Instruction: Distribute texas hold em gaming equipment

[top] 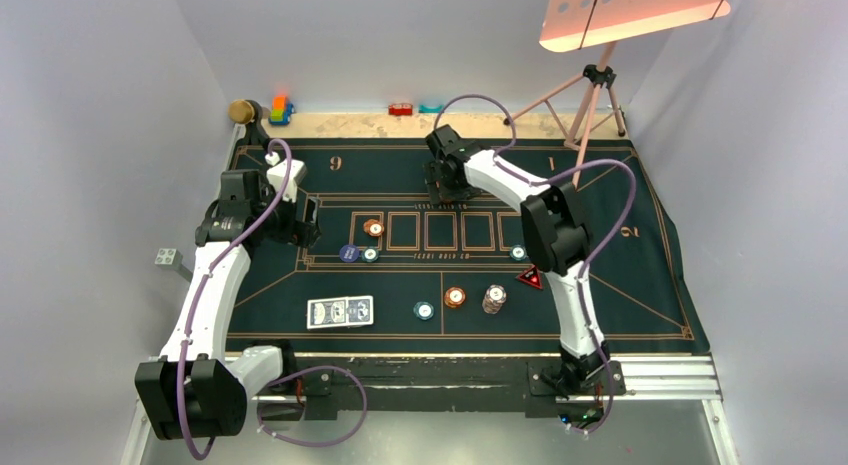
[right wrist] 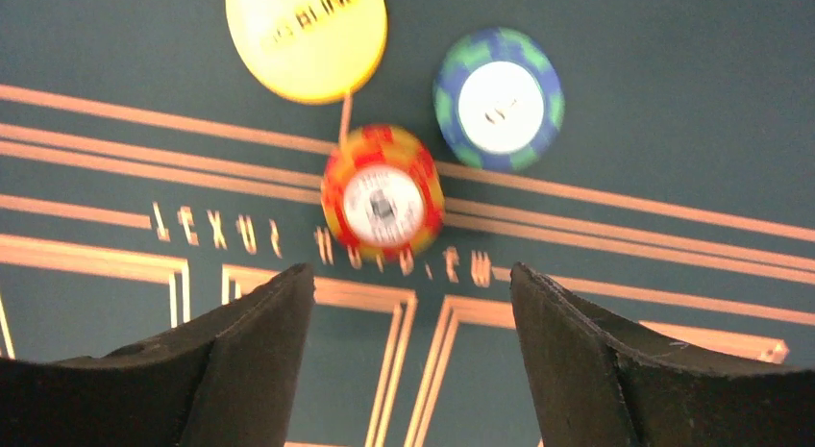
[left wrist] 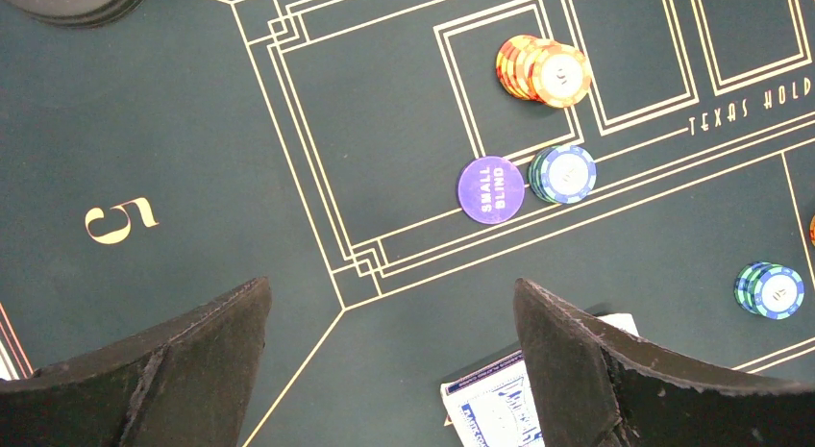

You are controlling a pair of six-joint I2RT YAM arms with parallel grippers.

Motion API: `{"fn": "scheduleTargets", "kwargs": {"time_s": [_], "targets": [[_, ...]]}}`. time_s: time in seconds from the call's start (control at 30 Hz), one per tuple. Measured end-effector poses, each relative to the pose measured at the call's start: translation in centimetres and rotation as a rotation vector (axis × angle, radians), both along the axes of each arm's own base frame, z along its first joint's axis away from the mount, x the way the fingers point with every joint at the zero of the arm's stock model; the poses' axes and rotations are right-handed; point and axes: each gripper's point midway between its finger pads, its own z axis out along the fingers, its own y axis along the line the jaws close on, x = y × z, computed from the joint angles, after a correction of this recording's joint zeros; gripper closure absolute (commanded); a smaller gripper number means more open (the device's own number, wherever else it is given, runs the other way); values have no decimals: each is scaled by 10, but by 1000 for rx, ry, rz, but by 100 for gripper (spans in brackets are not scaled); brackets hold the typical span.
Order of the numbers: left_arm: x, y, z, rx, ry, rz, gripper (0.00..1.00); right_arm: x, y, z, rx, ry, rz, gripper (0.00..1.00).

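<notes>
On the green felt mat, blue-backed playing cards lie near the front left. Chips are spread about: an orange stack, a purple small-blind disc beside a blue-green stack, an orange chip, a white-brown stack and a red triangular marker. My left gripper hangs open over bare felt, with the cards by its right finger. My right gripper is open and empty. Just beyond its tips lie an orange chip, a blue-green chip and the yellow blind disc.
Toy blocks and small coloured pieces sit along the back wall. A tripod with a pink panel stands at the back right. Another blue-green stack lies right of my left gripper. A metal rail runs along the near edge.
</notes>
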Motion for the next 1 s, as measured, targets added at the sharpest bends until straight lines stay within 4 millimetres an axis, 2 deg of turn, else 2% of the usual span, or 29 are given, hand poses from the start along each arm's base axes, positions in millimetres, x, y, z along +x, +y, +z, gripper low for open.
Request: {"fn": "scheduleTargets", "kwargs": {"time_s": [0.1, 0.2, 0.3, 0.37, 0.43, 0.5, 0.57, 0.63, 0.73, 0.87, 1.0], "targets": [[0, 0, 0, 0, -1, 0, 0, -19, -10, 22, 7, -10, 3, 17], [0, 0, 1, 0, -2, 0, 0, -43, -17, 57, 44, -52, 18, 14], [0, 0, 1, 0, -3, 0, 0, -73, -15, 87, 93, -95, 61, 10], [0, 0, 1, 0, -3, 0, 0, -97, -6, 95, 112, -104, 108, 9], [0, 0, 1, 0, -3, 0, 0, -127, 11, 88, 116, -82, 177, 9], [0, 0, 1, 0, -3, 0, 0, -153, 25, 71, 104, -43, 232, 8], [0, 0, 1, 0, -3, 0, 0, -188, 31, 43, 64, 26, 282, 8], [0, 0, 1, 0, -3, 0, 0, -213, 30, 24, 33, 78, 311, 8], [0, 0, 1, 0, -3, 0, 0, -231, 20, 7, 4, 125, 302, 9], [0, 0, 1, 0, -3, 0, 0, -238, 11, -3, -3, 147, 273, 11], [0, 0, 1, 0, -3, 0, 0, -246, 7, -11, 2, 164, 265, 19]]}}
